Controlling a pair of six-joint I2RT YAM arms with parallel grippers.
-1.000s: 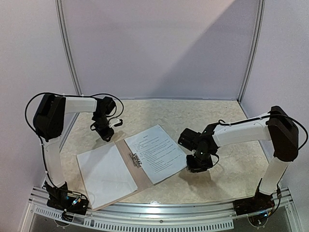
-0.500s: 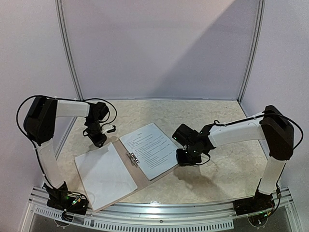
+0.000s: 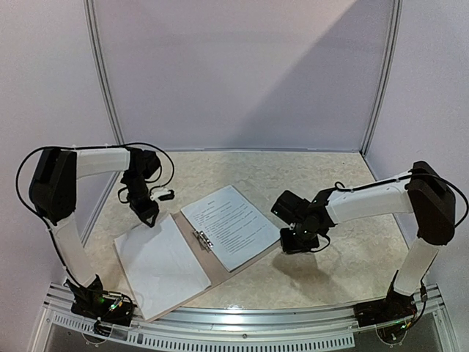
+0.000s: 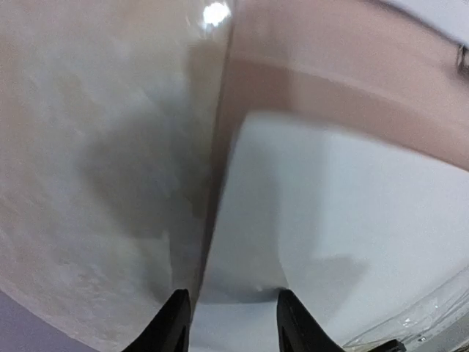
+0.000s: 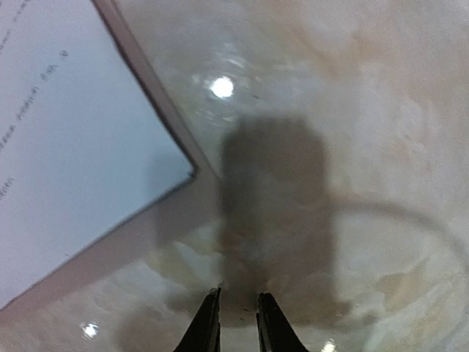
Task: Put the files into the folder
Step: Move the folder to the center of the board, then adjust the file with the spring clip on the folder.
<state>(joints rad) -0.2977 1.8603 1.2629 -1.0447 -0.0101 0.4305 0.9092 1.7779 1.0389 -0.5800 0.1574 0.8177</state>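
Left pincer [image 4: 233, 297], jaws apart, is hovering over files [image 4: 330, 235] edge; right pincer [image 5: 237, 297], nearly together, is holding nothing. Risk: pinching may be dragging files off folder [image 4: 330, 81].

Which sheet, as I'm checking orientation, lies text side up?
The right sheet, right of the clip: lines of text show on it, while the left sheet shows only blank white.

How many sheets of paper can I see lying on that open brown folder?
2: a blank white sheet on the left flap of the folder, and a printed sheet on its right flap, beside the clip. More sheets may lie hidden beneath either.
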